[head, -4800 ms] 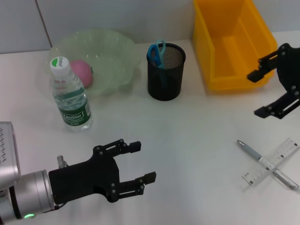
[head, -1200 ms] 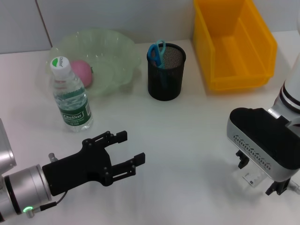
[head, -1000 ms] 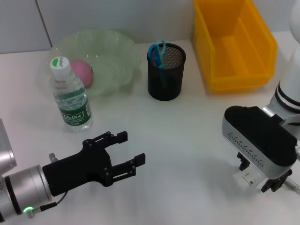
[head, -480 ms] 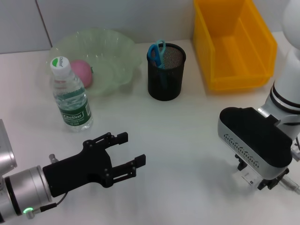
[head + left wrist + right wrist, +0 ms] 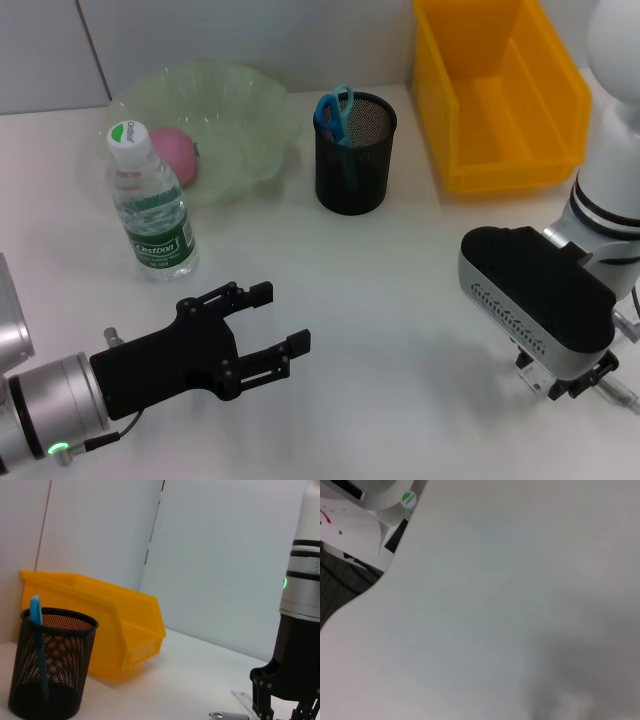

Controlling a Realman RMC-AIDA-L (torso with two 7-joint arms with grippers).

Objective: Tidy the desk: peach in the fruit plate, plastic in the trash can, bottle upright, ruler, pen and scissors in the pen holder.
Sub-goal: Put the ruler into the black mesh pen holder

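The right pincer point(image 5: 565, 385), its fingers hidden under the wrist so I cannot tell their state, is pressing down at lower right onto the ruler point(image 5: 527, 379) and pen point(image 5: 622, 394); next comes lifting toward the pen holder point(image 5: 354, 152). Compared with a second ago, the wrist is sitting slightly farther left. The left pincer point(image 5: 277, 325) is idling, spread.

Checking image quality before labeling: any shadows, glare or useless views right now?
Head view: soft shadow on the desk left of the right arm, no glare. Left wrist view: evenly lit, pen holder crisp. Right wrist view: nearly featureless desk, grey shadow in one corner.
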